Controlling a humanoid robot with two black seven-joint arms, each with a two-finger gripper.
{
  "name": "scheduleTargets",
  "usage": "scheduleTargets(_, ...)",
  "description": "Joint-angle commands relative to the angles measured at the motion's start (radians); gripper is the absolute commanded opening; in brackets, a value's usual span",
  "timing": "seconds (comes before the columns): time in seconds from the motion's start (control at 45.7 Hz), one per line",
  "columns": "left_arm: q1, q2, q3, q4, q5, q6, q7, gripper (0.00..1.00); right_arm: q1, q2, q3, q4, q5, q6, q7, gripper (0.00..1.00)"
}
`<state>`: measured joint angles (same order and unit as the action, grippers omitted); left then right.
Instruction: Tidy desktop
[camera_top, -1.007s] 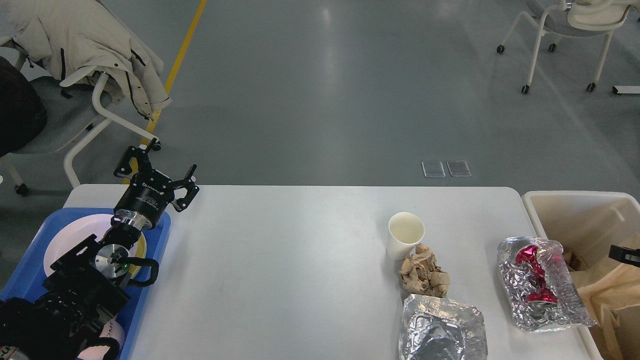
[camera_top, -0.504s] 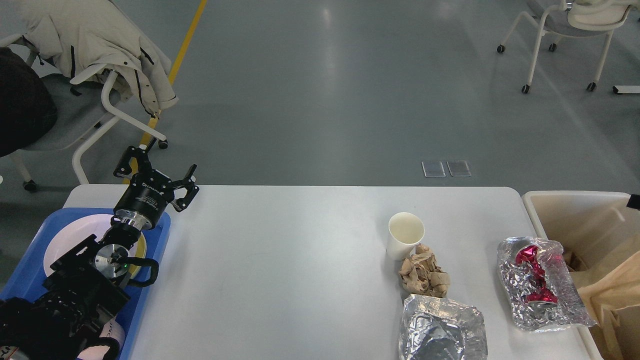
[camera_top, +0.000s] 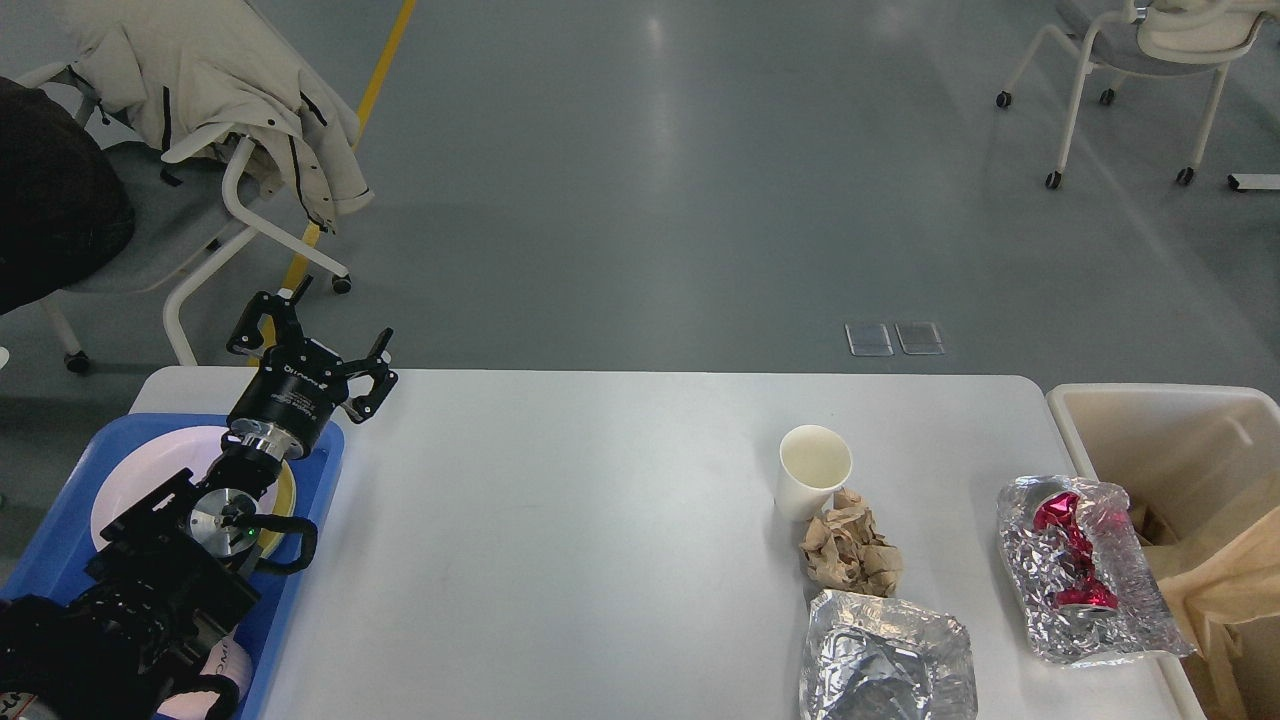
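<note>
The white desktop (camera_top: 600, 520) fills the lower half of the head view. On its right part stand a white paper cup (camera_top: 813, 470), a crumpled brown paper ball (camera_top: 850, 550), a silver foil packet (camera_top: 885, 665) and a silver foil wrapper with crushed red foil in it (camera_top: 1085, 570). My left gripper (camera_top: 320, 338) is open and empty. It hovers over the desktop's far left edge, just beyond the blue tray (camera_top: 322, 480). My right gripper is out of view.
The blue tray holds a white plate (camera_top: 140, 480), partly hidden by my left arm. A cream bin (camera_top: 1150, 410) stands off the right end, with brown paper (camera_top: 1225, 580) inside. Chairs stand on the floor at far left (camera_top: 230, 190) and far right (camera_top: 1130, 60).
The dark tip of my right arm at the right edge rose and left the view. The whole scene shifted slightly. My left arm has not moved.
</note>
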<state>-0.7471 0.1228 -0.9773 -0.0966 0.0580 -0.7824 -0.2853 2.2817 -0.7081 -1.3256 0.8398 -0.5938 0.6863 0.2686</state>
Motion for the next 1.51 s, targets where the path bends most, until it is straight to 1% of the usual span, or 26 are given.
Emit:
scheduleTargets(0.0, 0.000, 0.000, 0.000, 0.000, 0.000, 0.000, 0.000, 1.00, 0.028, 0.018, 0.003, 0.130, -0.054, 0.004, -0.005, 1.00)
scheduleTargets(0.109, 0.000, 0.000, 0.000, 0.000, -0.001, 0.000, 0.000, 1.00, -0.040, 0.018, 0.011, 0.241, -0.054, -0.007, -0.012, 1.00)
scheduleTargets(0.175, 0.000, 0.000, 0.000, 0.000, -0.001, 0.000, 0.000, 1.00, -0.106, 0.016, 0.020, 0.314, -0.054, -0.037, -0.022, 1.00)
scheduleTargets(0.219, 0.000, 0.000, 0.000, 0.000, -0.001, -0.001, 0.000, 1.00, -0.163, 0.018, 0.022, 0.355, -0.052, -0.091, -0.025, 1.00)
scheduleTargets(0.285, 0.000, 0.000, -0.001, 0.000, -0.001, -0.001, 0.000, 1.00, -0.279, 0.024, 0.022, 0.386, -0.052, -0.224, -0.043, 1.00)
scheduleTargets(0.328, 0.000, 0.000, 0.000, 0.000, -0.001, 0.000, 0.000, 1.00, -0.371, 0.044, 0.020, 0.383, -0.052, -0.322, -0.075, 1.00)
scheduleTargets(0.372, 0.000, 0.000, -0.001, 0.000, -0.001, -0.001, 0.000, 1.00, -0.465, 0.068, 0.017, 0.375, -0.052, -0.407, -0.118, 1.00)
scheduleTargets(0.438, 0.000, 0.000, 0.000, 0.000, -0.001, 0.000, 0.000, 1.00, -0.583, 0.093, 0.014, 0.358, -0.052, -0.482, -0.157, 1.00)
scheduleTargets(0.569, 0.000, 0.000, -0.001, 0.000, -0.001, 0.000, 0.000, 1.00, -0.725, 0.119, 0.026, 0.295, -0.046, -0.530, -0.169, 1.00)
scheduleTargets(0.679, 0.000, 0.000, -0.001, 0.000, -0.001, -0.001, 0.000, 1.00, -0.876, 0.137, 0.043, 0.222, -0.040, -0.665, -0.174, 1.00)
scheduleTargets(0.744, 0.000, 0.000, -0.001, 0.000, -0.001, -0.001, 0.000, 1.00, -0.950, 0.156, 0.063, 0.167, -0.038, -0.718, -0.174, 1.00)
scheduleTargets(0.941, 0.000, 0.000, -0.001, 0.000, -0.001, -0.001, 0.000, 1.00, -1.096, 0.159, 0.144, 0.062, -0.038, -0.758, -0.172, 1.00)
scheduleTargets(1.226, 0.000, 0.000, -0.001, 0.000, -0.001, -0.001, 0.000, 1.00, -1.243, 0.171, 0.190, -0.083, -0.037, -0.820, -0.172, 1.00)
scheduleTargets(1.335, 0.000, 0.000, -0.001, 0.000, 0.000, 0.000, 0.000, 1.00, -1.289, 0.188, 0.212, -0.114, -0.018, -0.838, -0.164, 0.97)
scheduleTargets(1.401, 0.000, 0.000, -0.001, 0.000, -0.001, 0.000, 0.000, 1.00, -1.308, 0.191, 0.223, -0.117, 0.003, -0.838, -0.164, 0.92)
scheduleTargets(1.489, 0.000, 0.000, -0.001, 0.000, 0.000, 0.000, 0.000, 1.00, -1.328, 0.203, 0.224, -0.133, 0.008, -0.847, -0.164, 0.89)
